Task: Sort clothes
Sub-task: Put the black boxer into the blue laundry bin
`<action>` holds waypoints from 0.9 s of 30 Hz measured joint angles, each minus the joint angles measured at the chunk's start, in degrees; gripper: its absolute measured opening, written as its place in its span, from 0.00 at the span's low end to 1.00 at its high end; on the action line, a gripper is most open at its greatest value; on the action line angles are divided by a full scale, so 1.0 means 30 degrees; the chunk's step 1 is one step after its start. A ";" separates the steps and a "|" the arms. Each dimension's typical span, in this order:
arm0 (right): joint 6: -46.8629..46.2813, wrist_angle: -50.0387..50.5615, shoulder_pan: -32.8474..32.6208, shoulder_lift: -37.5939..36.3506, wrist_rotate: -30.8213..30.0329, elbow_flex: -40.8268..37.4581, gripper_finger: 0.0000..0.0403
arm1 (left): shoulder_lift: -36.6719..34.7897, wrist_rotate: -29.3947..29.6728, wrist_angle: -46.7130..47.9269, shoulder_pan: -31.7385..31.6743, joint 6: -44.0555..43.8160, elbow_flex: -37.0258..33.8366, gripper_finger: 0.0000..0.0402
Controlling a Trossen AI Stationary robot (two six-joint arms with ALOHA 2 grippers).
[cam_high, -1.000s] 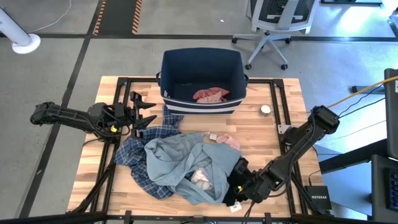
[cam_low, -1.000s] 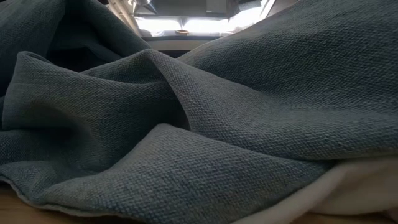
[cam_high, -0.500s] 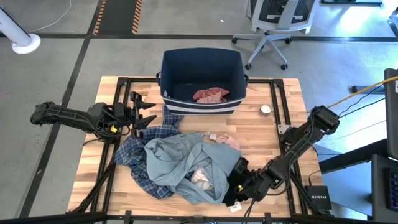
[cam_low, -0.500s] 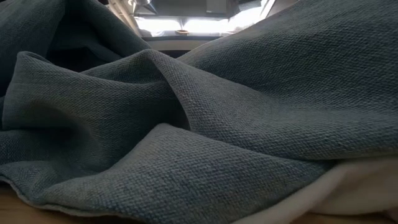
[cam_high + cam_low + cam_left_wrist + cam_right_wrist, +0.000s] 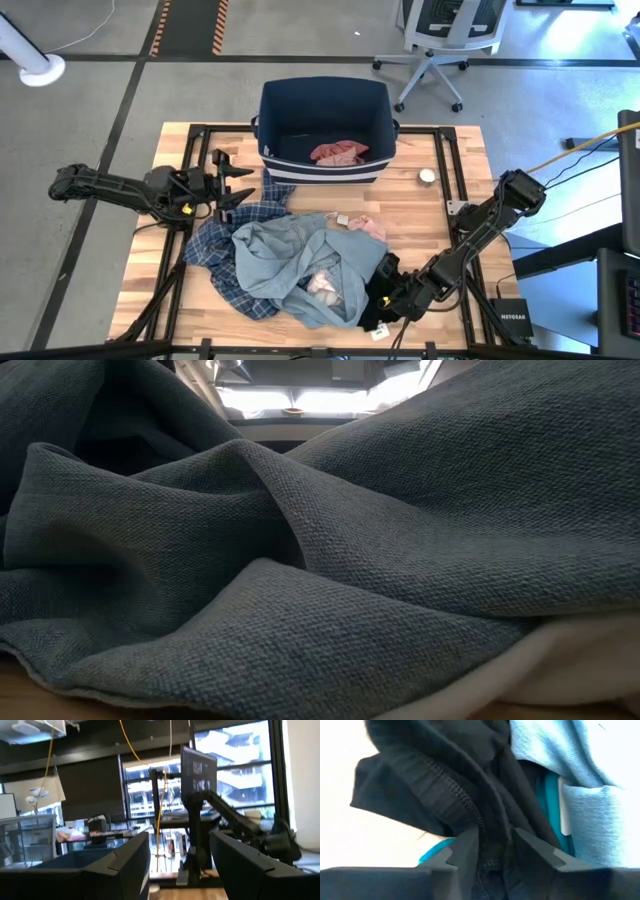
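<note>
Where the wooden desk point(image 5: 440, 215) carries the lot, the items lie as follows. Large light grey-blue garment point(image 5: 290, 255): heaped at the desk's middle toward the near edge, crumpled, filling almost all of the low view point(image 5: 330, 560). Blue-and-white plaid shirt point(image 5: 215, 255): spread beneath and to the left of the grey-blue garment, touching it. Pink pieces: one small piece point(image 5: 372, 228) on the desk at the heap's right upper edge, and one pale piece point(image 5: 325, 285) nested in the folds of the grey-blue garment. Black piece point(image 5: 372, 295): at the heap's right near corner, against the grey-blue garment; in the right wrist view its dark seamed folds point(image 5: 445, 795) lie beside light blue cloth.

Right claw point(image 5: 380, 298): low at that corner, its two fingers point(image 5: 465, 845) parted around a fold of the black piece, pressed into the cloth; whether they have clenched on it I cannot tell. Left claw point(image 5: 238, 182): released, fingers half open, held level above the desk's left side, pointing toward the navy fabric bin point(image 5: 325, 105) and just beside the plaid shirt's upper edge.

Navy bin: at the desk's far edge, holding one pink garment point(image 5: 340, 152). Small round white object point(image 5: 427, 176): on the desk right of the bin.
</note>
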State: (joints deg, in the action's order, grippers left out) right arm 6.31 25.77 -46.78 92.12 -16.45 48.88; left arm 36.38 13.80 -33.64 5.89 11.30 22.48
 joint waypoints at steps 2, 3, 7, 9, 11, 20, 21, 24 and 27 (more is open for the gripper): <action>0.0000 -0.0001 0.0007 0.0000 0.0000 0.0000 0.26 | 0.0069 0.0265 0.0029 -0.0005 0.0207 0.0005 0.52; 0.0000 0.0005 0.0011 0.0000 0.0007 0.0000 0.23 | 0.0073 0.0295 -0.0082 -0.0003 0.0207 0.0000 0.52; 0.0000 0.0016 0.0007 0.0000 0.0022 0.0000 0.09 | 0.0044 0.0351 -0.0857 0.0000 0.0170 0.0007 0.52; 0.0020 0.0019 0.0007 0.0000 0.0024 0.0000 0.04 | 0.0037 0.0348 -0.0888 0.0000 0.0167 0.0007 0.52; 0.0097 0.0024 0.0007 0.0000 0.0035 0.0000 0.03 | 0.0036 0.0351 -0.0903 0.0000 0.0087 0.0007 0.52; 0.0154 0.3286 0.0000 0.0000 0.0350 0.2020 0.05 | 0.0051 0.0350 -0.1024 0.0000 -0.0063 0.0007 0.52; 0.0355 0.4034 0.0011 0.0000 0.0346 0.2453 0.03 | 0.0044 0.0343 -0.1037 0.0000 -0.0049 0.0007 0.52; 0.0919 0.6309 0.0140 0.0000 0.0325 0.3848 0.02 | 0.0044 0.0343 -0.1039 0.0000 0.0025 0.0007 0.52; 0.0998 0.8011 0.0377 0.0000 -0.0152 0.5508 0.05 | 0.0051 0.0343 -0.1009 0.0000 -0.0041 0.0007 0.52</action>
State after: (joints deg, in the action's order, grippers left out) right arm 9.30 49.81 -45.65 92.12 -16.90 65.41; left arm 36.53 14.83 -36.67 5.89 11.18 22.50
